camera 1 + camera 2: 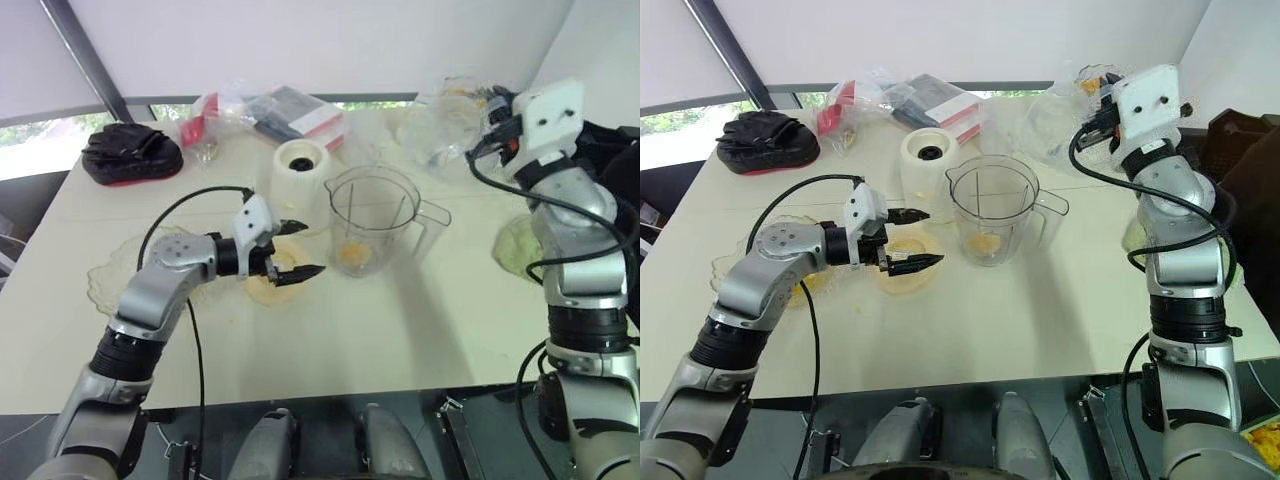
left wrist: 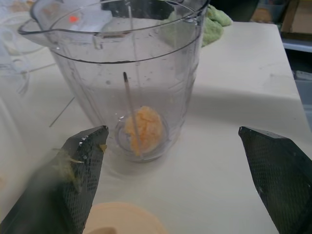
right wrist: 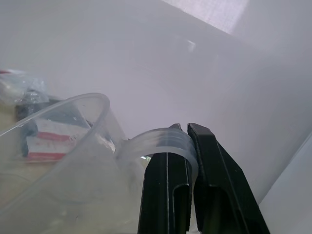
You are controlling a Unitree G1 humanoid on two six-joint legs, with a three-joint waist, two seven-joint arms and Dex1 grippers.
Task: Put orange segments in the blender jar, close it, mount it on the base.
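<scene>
The clear blender jar [image 1: 375, 215] stands upright and uncovered at mid-table, with one orange segment [image 2: 144, 127] on its bottom. The white blender base [image 1: 300, 165] is just behind it to the left. My left gripper [image 1: 308, 248] is open and empty, low over the cream blender lid, its fingertips pointing at the jar's lower wall a short way off. My right gripper [image 3: 187, 127] is raised at the far right of the table, shut on the loop handle of a clear plastic jug [image 3: 58, 161].
A clear plate with peel [image 1: 115, 270] lies at the left. A black pouch [image 1: 130, 152], red-and-white packets [image 1: 290, 112] and clear bags [image 1: 430, 125] line the far edge. A green cloth [image 1: 520, 248] lies right of the jar.
</scene>
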